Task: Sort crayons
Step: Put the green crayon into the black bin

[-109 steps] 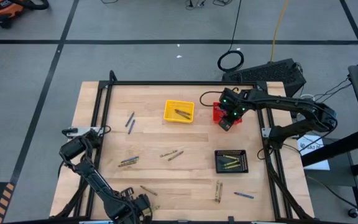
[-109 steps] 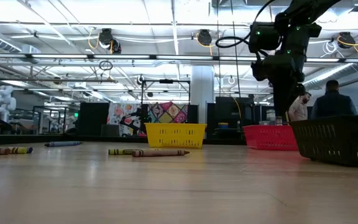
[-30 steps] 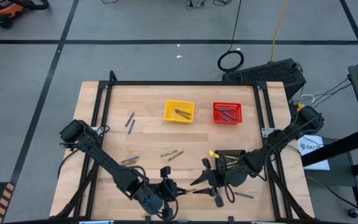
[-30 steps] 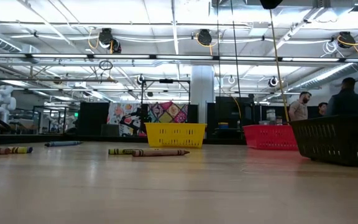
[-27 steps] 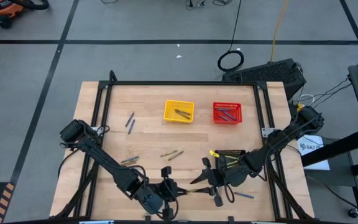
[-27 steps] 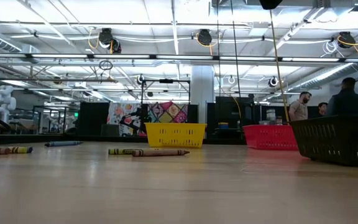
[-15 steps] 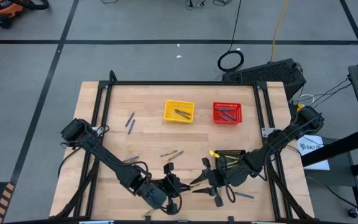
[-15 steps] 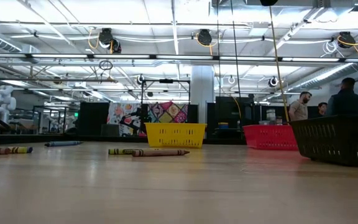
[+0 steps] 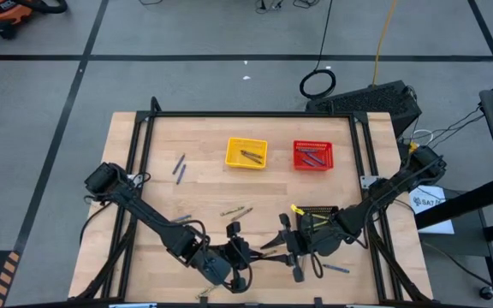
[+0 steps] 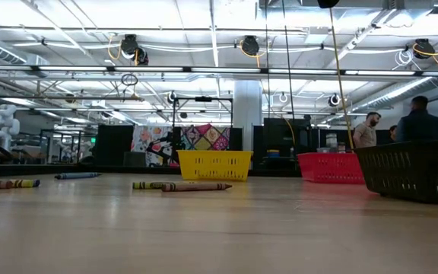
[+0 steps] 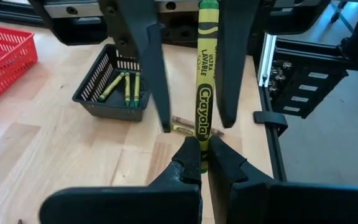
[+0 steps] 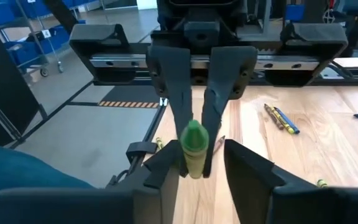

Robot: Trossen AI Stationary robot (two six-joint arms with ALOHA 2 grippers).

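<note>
L hand (image 11: 199, 158) grips green crayon (image 11: 204, 81) – R hand (image 12: 194, 165) open around tip | black basket (image 11: 107, 93) near

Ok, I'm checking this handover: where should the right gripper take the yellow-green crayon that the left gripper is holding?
Probably on the free, labelled barrel of the yellow-green crayon, clear of the left gripper, which pinches one end. Come end-on along the crayon's axis, facing the left gripper, and close across the thin round shaft. The right gripper straddles that stretch, open.

The high camera is looking straight down on the bench (image 9: 195, 141). The low camera is looking level across it. Both wrist cameras are facing each other closely.
</note>
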